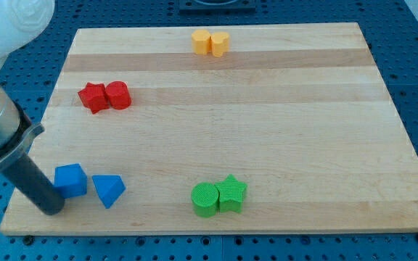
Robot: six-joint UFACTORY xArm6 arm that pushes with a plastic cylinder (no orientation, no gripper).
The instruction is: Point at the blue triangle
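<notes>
The blue triangle (108,190) lies near the view's bottom left of the wooden board (267,130). A blue cube (70,180) sits just left of it, a small gap between them. My tip (51,209) rests on the board at the bottom left, touching or almost touching the blue cube's left side, about a block's width left of the triangle. The dark rod slants up to the left out of view.
A red star (92,97) and red cylinder (117,95) touch at the left. A yellow pair (210,43) sits at the top middle. A green cylinder (205,199) and green star (231,193) touch at the bottom middle.
</notes>
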